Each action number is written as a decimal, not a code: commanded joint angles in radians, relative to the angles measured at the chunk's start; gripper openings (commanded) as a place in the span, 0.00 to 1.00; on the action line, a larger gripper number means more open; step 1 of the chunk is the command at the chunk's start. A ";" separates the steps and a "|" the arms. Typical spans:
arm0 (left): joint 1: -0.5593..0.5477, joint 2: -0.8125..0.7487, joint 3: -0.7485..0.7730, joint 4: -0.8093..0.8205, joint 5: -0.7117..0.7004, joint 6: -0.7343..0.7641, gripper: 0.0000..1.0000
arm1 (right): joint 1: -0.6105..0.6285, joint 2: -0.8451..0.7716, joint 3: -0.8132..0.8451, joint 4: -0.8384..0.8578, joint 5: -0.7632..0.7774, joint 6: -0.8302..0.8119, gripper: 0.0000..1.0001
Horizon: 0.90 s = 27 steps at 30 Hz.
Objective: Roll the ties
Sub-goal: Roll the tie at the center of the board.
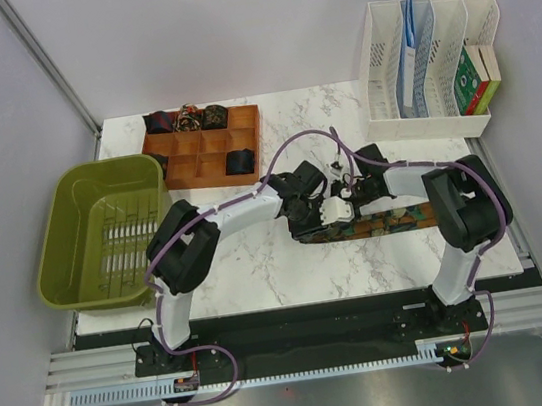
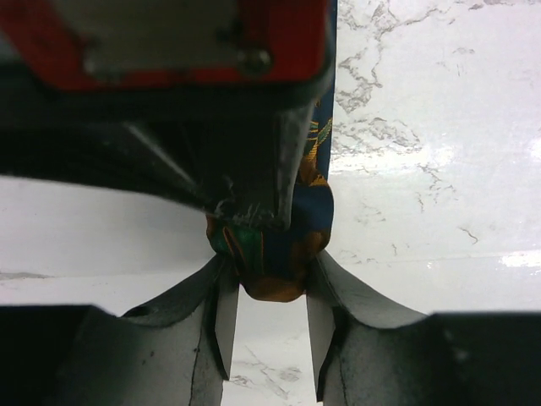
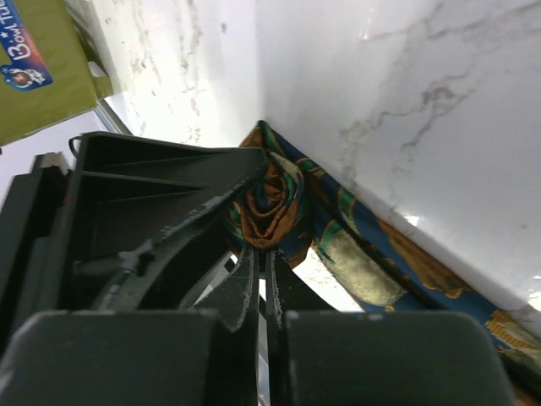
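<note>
A patterned tie (image 1: 385, 224), blue with orange and green, lies flat across the middle of the table. Its left end is wound into a small roll (image 2: 272, 264), which also shows in the right wrist view (image 3: 269, 203). My left gripper (image 2: 269, 269) holds the roll between its fingertips; from above it is at the tie's left end (image 1: 312, 223). My right gripper (image 3: 264, 252) is nearly closed and pinches the roll's centre; from above it meets the left gripper (image 1: 341, 209). Several rolled ties (image 1: 201, 119) sit in a wooden tray (image 1: 190, 164).
A green plastic basket (image 1: 76, 253) stands at the left table edge. A white file organiser (image 1: 386, 76) with papers stands at the back right. Purple cables (image 1: 312, 137) loop over both arms.
</note>
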 commanded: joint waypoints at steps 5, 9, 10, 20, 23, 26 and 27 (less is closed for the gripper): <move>0.091 -0.080 -0.128 0.028 0.134 -0.101 0.61 | 0.002 0.083 0.008 -0.045 0.099 -0.126 0.00; 0.177 -0.265 -0.256 0.169 0.260 -0.138 0.75 | 0.000 0.140 0.018 -0.040 0.132 -0.161 0.00; 0.188 -0.287 -0.267 0.183 0.284 -0.144 0.77 | -0.001 0.146 0.020 -0.031 0.133 -0.163 0.00; 0.192 -0.312 -0.323 0.289 0.279 -0.176 0.94 | 0.000 0.140 -0.031 -0.009 0.149 -0.157 0.00; 0.137 -0.279 -0.307 0.344 0.208 -0.198 0.98 | 0.000 0.160 -0.040 0.023 0.146 -0.137 0.00; 0.094 -0.220 -0.256 0.350 0.127 -0.192 1.00 | 0.002 0.155 -0.038 0.049 0.135 -0.125 0.00; 0.088 -0.200 -0.233 0.352 0.113 -0.180 1.00 | 0.003 0.152 -0.037 0.061 0.133 -0.122 0.00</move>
